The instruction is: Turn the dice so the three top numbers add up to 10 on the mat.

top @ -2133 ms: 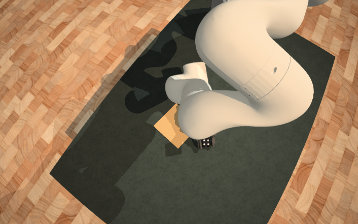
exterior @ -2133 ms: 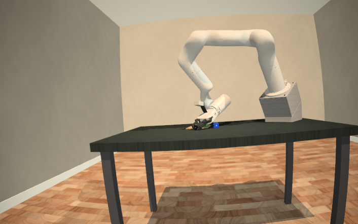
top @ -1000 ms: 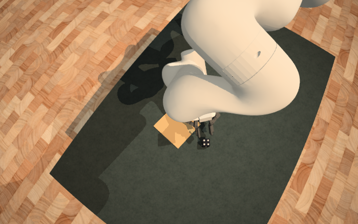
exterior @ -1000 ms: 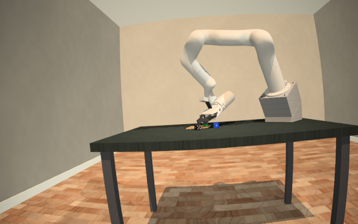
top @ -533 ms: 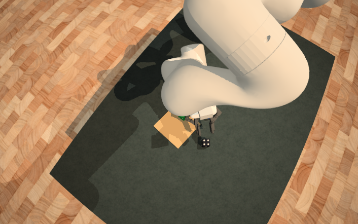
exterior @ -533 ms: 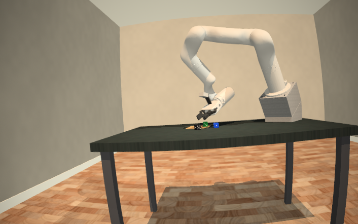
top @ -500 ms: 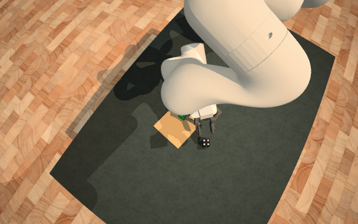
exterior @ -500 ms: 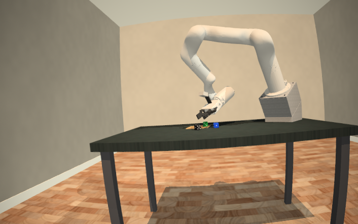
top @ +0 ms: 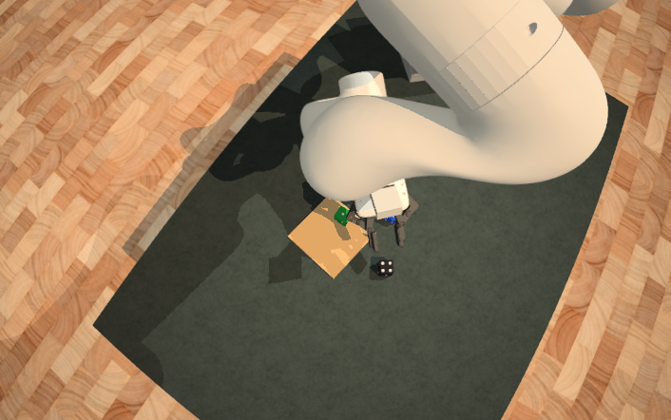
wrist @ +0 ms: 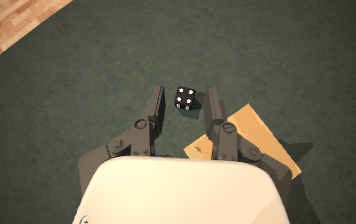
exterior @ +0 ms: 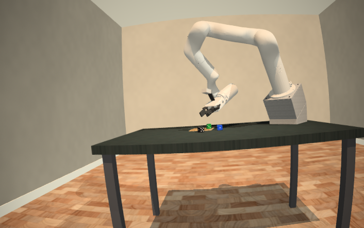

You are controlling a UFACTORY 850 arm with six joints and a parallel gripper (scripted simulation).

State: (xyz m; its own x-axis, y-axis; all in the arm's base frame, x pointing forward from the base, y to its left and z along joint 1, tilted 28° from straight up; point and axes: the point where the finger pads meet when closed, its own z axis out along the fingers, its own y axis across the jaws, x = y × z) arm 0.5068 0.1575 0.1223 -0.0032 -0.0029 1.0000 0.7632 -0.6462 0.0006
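The end effector [exterior: 207, 111] hangs well above the table [exterior: 241, 136], its dark fingers spread about halfway and pinching nothing; in the wrist view the gap between them frames bare table and the black die [wrist: 185, 97] far below. That black die lies flat on the dark table near the middle of the top view, just off the lower right edge of the tan mat [top: 321, 242], with four white pips up. The green die [top: 341, 215] sits on the mat at its upper corner, partly under the arm's wrist, and its top number cannot be read. The blue die [exterior: 219, 127] rests on the table to the right of the mat in the exterior view and shows only as a sliver under the end effector from above; its top face is hidden too. So two dice appear to be off the mat. Judging by their look, the dice are small, rigid, light cubes with smooth faces and slightly rounded edges, likely to skid or tumble if nudged. The sensible hold is on two opposite side faces, fingers square to them and low enough to catch the flat middle and not an edge. The mat looks thin and light, so it could slide or curl if a finger drags across it; setting a die down from above seems safer than pushing it on.
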